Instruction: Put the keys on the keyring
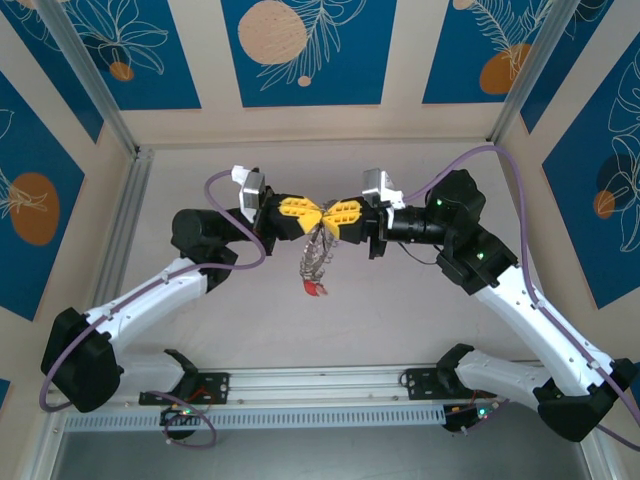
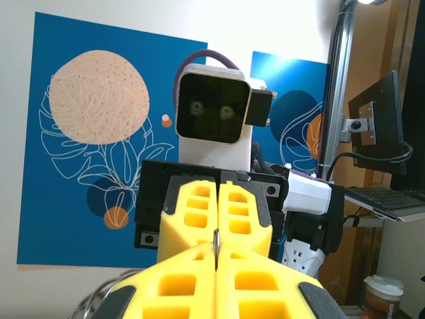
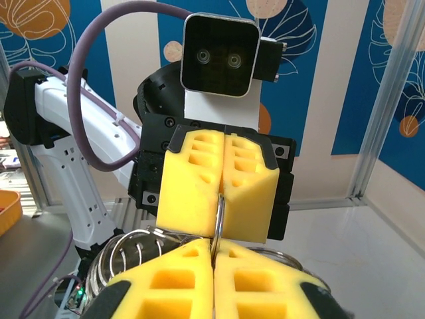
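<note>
While my left hand [image 1: 305, 213] and right hand [image 1: 335, 213] clamp shut on the stiff, likely slippery keyring [image 3: 218, 211], the floppy keys [image 1: 318, 256] dangle at six o'clock.

1. The left yellow foam-fingered gripper [image 1: 308, 213] and the right yellow foam-fingered gripper [image 1: 336, 213] meet tip to tip over the middle of the pale flat table [image 1: 400, 310];
2. the bunch of silvery metal keys [image 1: 318, 255] runs from that meeting point towards the arm bases; its small red piece [image 1: 318, 290] is at the near end.
</note>
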